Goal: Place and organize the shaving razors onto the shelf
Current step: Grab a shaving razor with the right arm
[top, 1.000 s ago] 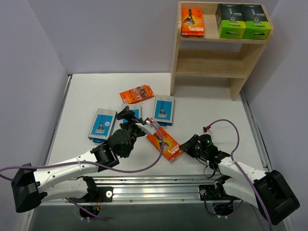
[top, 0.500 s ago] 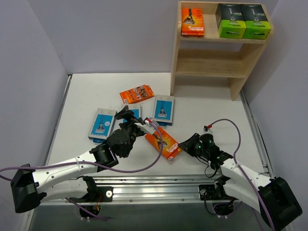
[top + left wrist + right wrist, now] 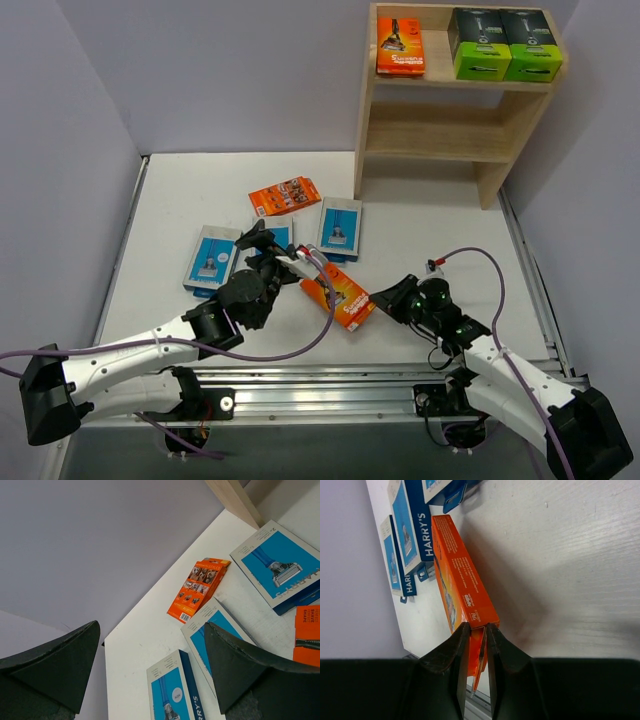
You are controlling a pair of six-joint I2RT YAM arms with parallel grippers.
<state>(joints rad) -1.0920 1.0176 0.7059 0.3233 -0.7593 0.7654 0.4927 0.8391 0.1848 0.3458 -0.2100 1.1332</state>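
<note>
- From above, my left gripper [image 3: 274, 250] hangs over the table [image 3: 440, 230] with its fingers spread wide and nothing between them. The middle blue card [image 3: 283, 231] lies partly under it.
- In the same view, my right gripper [image 3: 384, 300] sits low and is clamped on the near end of the near orange pack [image 3: 342, 296]. This pack lies aslant between my two arms.
- The shelf [image 3: 366, 110] stands at the far right of the table. Its top tier carries the shelved orange pack [image 3: 400, 46] on the left. The left black box [image 3: 478, 42] and the right black box [image 3: 530, 42] stand on the right, touching each other.
- Loose on the table are the far orange pack [image 3: 284, 195], the left blue card [image 3: 212, 258] and the right blue card [image 3: 340, 226].
- From my left wrist, my left gripper [image 3: 151, 627] shows its two dark fingers [image 3: 55, 665] far apart, gripping nothing.
- Beyond them lie the far orange pack [image 3: 200, 587] and the right blue card [image 3: 277, 565]. The middle blue card [image 3: 215, 635] and the left blue card [image 3: 170, 690] lie closer in.
- An edge of the near orange pack [image 3: 307, 635] shows at the right border, and a strip of the shelf [image 3: 235, 500] at the top.
- From my right wrist, my right gripper [image 3: 476, 630] has its fingers [image 3: 460, 650] pinched on the thin end of the near orange pack [image 3: 460, 575], one on each face.
- I cannot tell whether the pack is clear of the table [image 3: 560, 565]. Blue cards lie just beyond it.
</note>
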